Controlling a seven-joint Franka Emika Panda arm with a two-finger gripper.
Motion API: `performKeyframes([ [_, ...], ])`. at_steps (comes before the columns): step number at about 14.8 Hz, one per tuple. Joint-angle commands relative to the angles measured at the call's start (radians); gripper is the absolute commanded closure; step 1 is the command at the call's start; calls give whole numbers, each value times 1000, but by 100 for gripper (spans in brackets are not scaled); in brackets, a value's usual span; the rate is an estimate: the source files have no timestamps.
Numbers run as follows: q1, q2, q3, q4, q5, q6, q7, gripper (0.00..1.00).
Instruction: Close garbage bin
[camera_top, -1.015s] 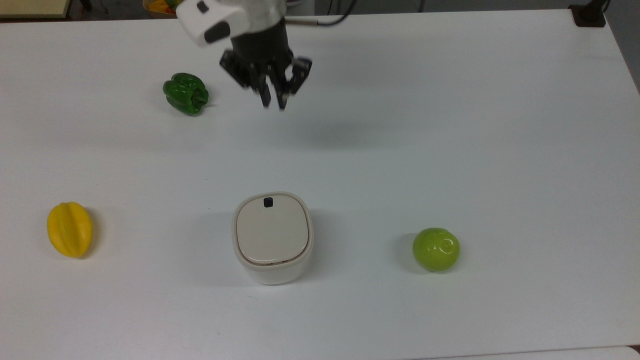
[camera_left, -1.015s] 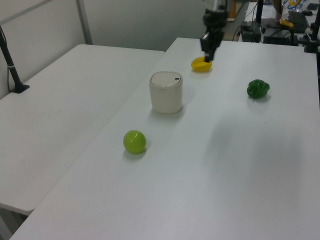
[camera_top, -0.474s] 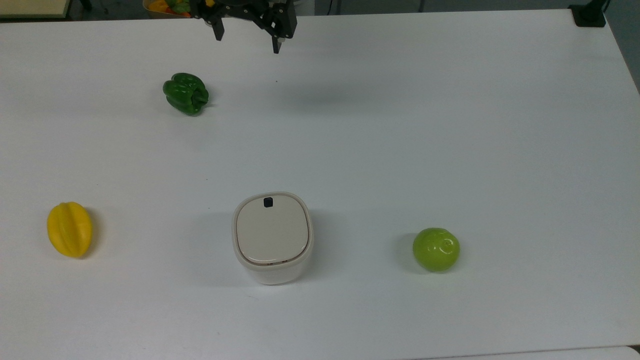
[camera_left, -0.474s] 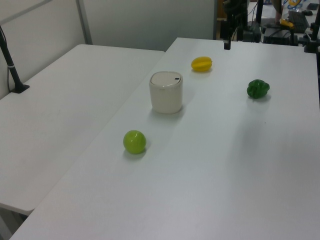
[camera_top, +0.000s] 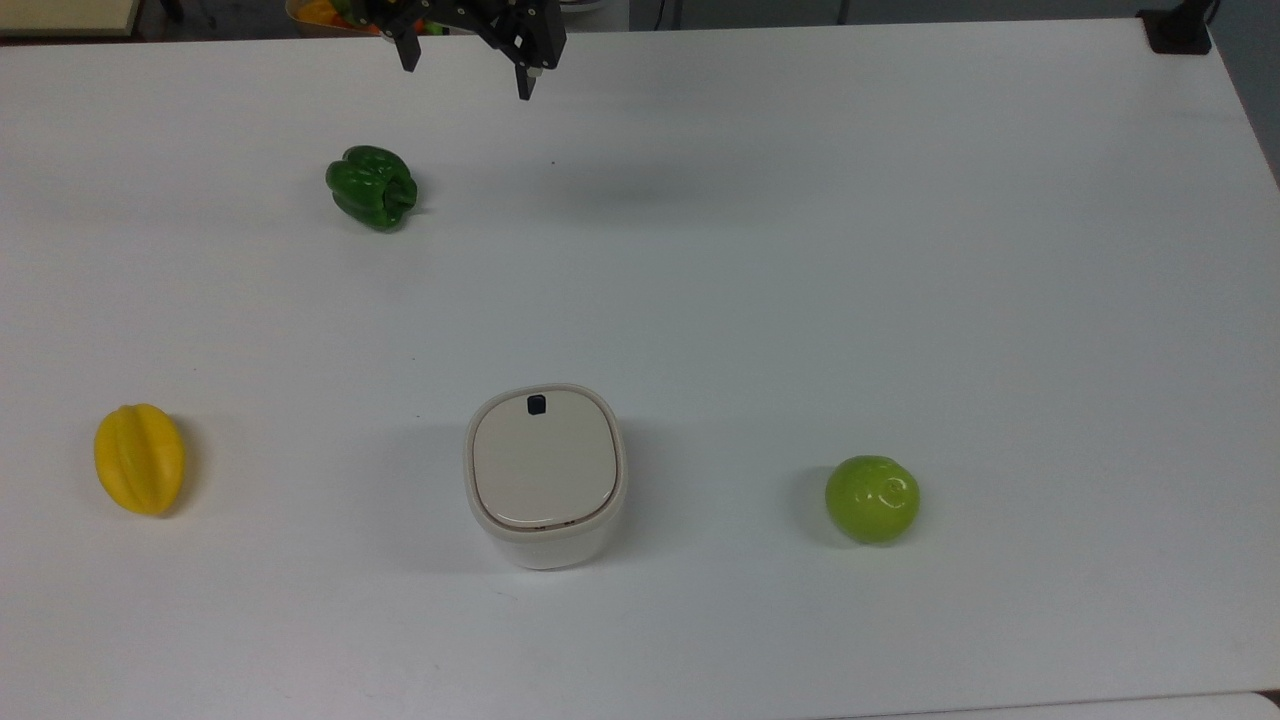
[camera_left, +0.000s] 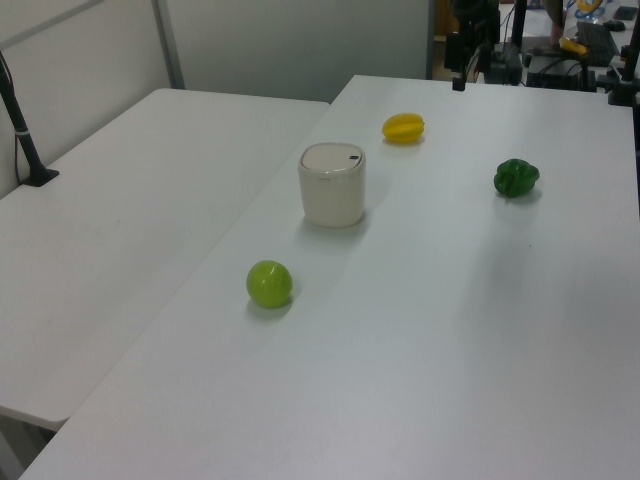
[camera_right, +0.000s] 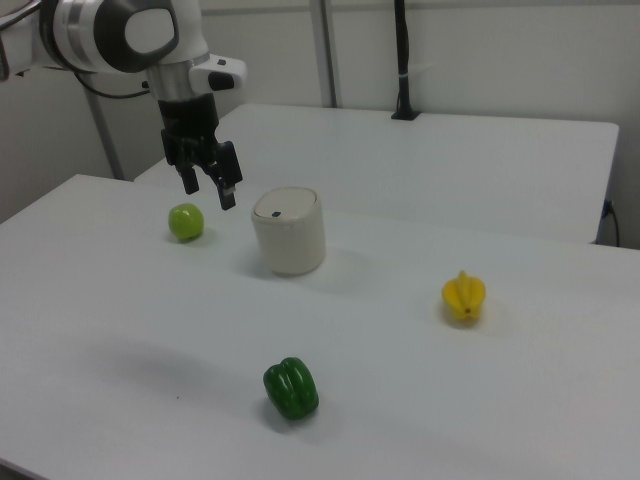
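The bin (camera_top: 545, 476) stands upright near the front edge of the table (camera_top: 900, 250), at the top view's lower centre. Its lid (camera_top: 543, 460) lies flat and flush with the rim, with the black button (camera_top: 537, 404) on the side facing the gripper. Judged from this, the bin is already closed and no closing step appears to remain.

A starfruit (camera_top: 139, 458) lies well apart at the top view's left of the bin, and a lime (camera_top: 872, 499) well apart at the top view's right. A pepper (camera_top: 372, 186) lies farther back, between the bin and the far edge.

The gripper (camera_top: 466, 68) hangs above the far edge of the table, fingers spread wide and holding nothing. The bin lies well apart from it, toward the near edge and slightly to the top view's right. Any further press on the lid would call for travel toward the near edge, then descent onto the lid centre. In the right view the gripper (camera_right: 207, 183) is raised clear of the table.
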Motion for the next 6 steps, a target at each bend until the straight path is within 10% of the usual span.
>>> performKeyframes([
  [1, 2, -21, 0, -22, -3, -7, -13, 0],
  [6, 2, -21, 1, -23, 0, -9, -4, 0],
])
